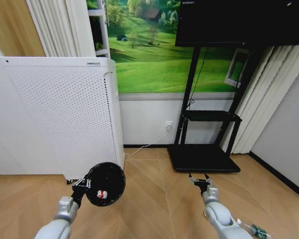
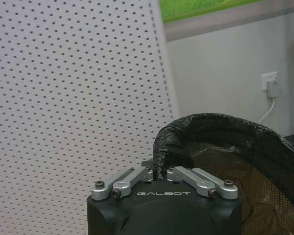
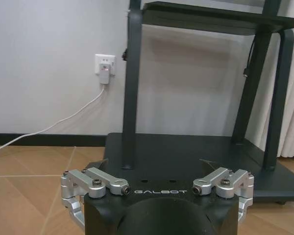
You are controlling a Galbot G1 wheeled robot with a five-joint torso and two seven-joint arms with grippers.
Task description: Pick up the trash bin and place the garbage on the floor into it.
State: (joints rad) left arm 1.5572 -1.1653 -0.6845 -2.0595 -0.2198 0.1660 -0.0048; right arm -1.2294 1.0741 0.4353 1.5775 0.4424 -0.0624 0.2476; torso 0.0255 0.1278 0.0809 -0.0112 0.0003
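My left gripper (image 1: 87,183) is shut on the rim of the trash bin (image 1: 107,183), a small black bin with a black bag lining, held up off the floor and tilted so its mouth faces me. A red-and-white lump of garbage (image 1: 102,194) lies inside it. In the left wrist view the left gripper (image 2: 159,170) pinches the bagged rim of the trash bin (image 2: 235,147). My right gripper (image 1: 201,181) hangs open and empty over the wooden floor, as the right wrist view confirms for the right gripper (image 3: 154,165). A green-and-white piece of garbage (image 1: 256,230) lies on the floor beside my right arm.
A tall white perforated appliance (image 1: 65,114) stands close behind the bin at the left. A black TV stand with a flat base (image 1: 204,158) stands ahead of the right gripper. A plug and white cable (image 1: 168,125) hang on the wall. Bare wooden floor (image 1: 154,199) lies between my arms.
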